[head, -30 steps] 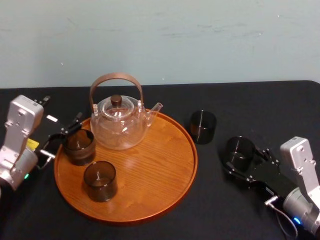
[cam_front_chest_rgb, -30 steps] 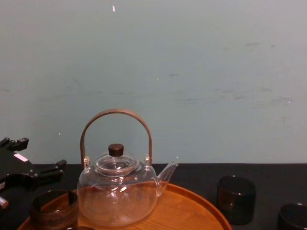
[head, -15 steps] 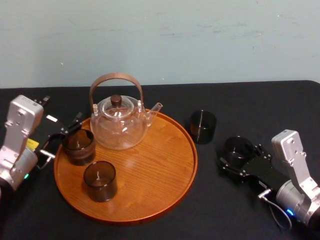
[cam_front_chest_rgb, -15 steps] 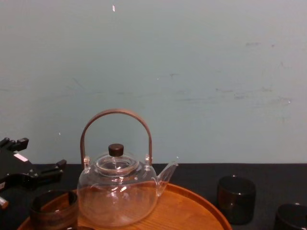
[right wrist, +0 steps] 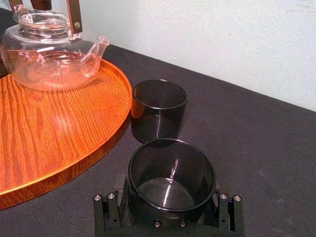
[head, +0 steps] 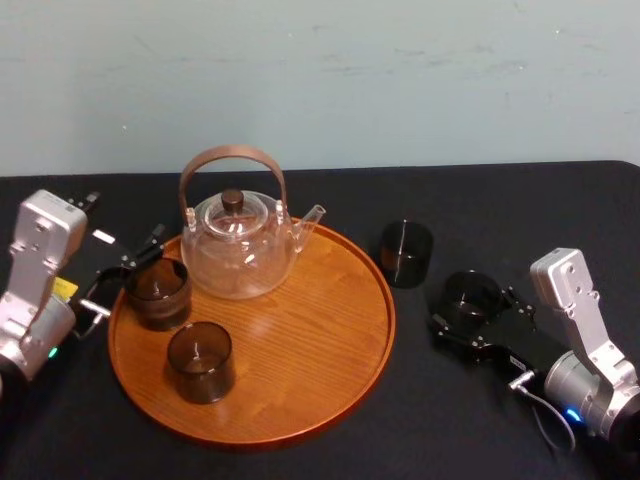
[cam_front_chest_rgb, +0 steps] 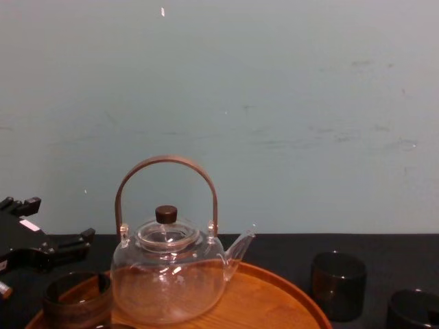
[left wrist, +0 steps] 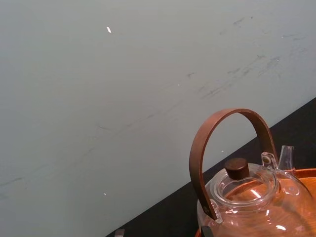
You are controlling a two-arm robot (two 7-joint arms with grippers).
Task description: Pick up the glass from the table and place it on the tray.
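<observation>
Note the right pincer [head: 470,315], to the right of the tray [head: 300,350] above the black counter [head: 540,210]. Its fingers [right wrist: 228,210] are wide open and flank the base of the dark glass [right wrist: 171,173] on both sides. The glass is upright, off the tray and a little apart from its rim; you cannot tell whether its base rests on the counter. A second glass [head: 405,253] stands on the counter just beyond it, near the rim. The left pincer [head: 128,272], at the tray's left edge, is spread wide beside a third glass [head: 157,292] on the tray. You also see a fourth glass [head: 200,360] and a teapot [head: 238,245] on the tray.
</observation>
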